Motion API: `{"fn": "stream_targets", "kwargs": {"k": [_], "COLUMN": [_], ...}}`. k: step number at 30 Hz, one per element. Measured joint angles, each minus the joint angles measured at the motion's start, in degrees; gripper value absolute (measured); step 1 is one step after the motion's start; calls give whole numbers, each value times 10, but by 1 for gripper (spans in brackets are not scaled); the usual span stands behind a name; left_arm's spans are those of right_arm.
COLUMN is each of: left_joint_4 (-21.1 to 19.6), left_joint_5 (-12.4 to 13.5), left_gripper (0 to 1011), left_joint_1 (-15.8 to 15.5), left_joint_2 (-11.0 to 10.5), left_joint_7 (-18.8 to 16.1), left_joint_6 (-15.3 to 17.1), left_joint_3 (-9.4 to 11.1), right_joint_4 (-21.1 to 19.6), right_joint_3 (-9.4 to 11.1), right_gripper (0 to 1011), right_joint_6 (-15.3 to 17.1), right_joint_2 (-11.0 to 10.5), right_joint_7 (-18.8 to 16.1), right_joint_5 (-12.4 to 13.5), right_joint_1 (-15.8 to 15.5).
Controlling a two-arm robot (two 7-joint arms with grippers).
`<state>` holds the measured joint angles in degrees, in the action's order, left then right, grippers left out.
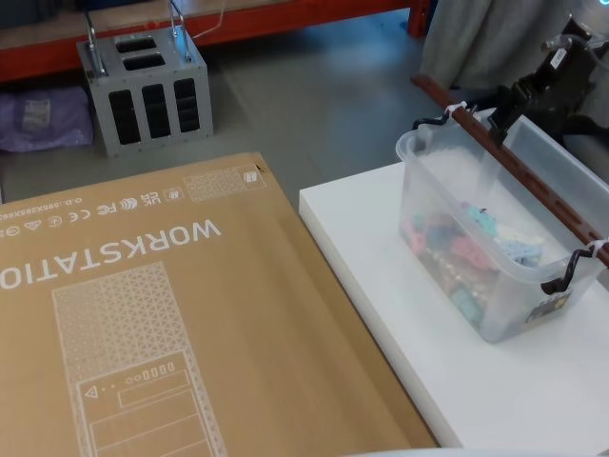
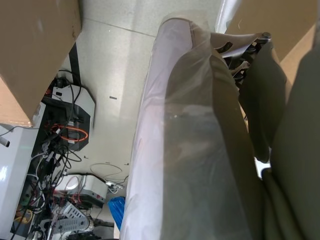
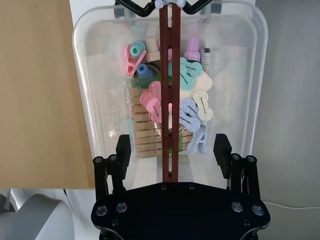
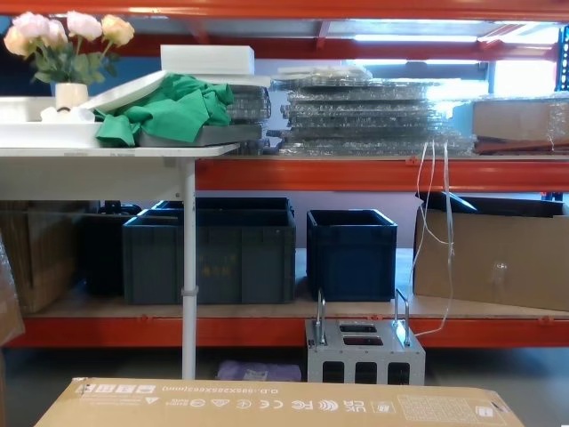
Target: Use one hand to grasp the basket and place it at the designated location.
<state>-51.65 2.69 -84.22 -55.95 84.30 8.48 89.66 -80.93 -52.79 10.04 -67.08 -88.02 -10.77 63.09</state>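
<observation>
Jaws on right gripper: spread wide, gripping nothing. Right wrist view: one black finger on each side of the handle, both clear of it, bar running down the gap between them. Head view: same gripper above the basket, back from the far end of the handle.

Basket position: on the white worktop, toward its right side, set at an angle to the worktop's left edge. Translucent white tub, upright. Dark reddish-brown slotted handle spanning it lengthwise over the open top, with a white zip tie at the far end.

Contents, through the walls and from above: pastel plastic clips and wooden pegs, loose in the bottom.

Surroundings: large cardboard box printed WORKSTATION just beside the worktop on the left. Grey metal box with steel handles on the floor beyond, well apart from the basket.

Left gripper: dark linkage partly seen behind a translucent sheet in left wrist view, floor and cables below.
</observation>
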Motion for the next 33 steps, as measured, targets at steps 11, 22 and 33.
{"fn": "stream_targets", "kwargs": {"k": [11,22,33], "left_joint_4": [0,0,0], "left_joint_5": [0,0,0], "left_gripper": [0,0,0], "left_joint_1": [0,0,0], "left_joint_2": [0,0,0], "left_joint_7": [0,0,0], "left_joint_6": [0,0,0], "left_joint_3": [0,0,0], "right_joint_4": [0,1,36], "right_joint_3": [0,9,4], "right_gripper": [1002,1001,1001], "right_joint_6": [0,-2,-19], "right_joint_2": [0,2,26], "right_joint_7": [0,-3,-12], "right_joint_5": [0,-2,-12], "right_joint_1": [0,-6,-22]}}
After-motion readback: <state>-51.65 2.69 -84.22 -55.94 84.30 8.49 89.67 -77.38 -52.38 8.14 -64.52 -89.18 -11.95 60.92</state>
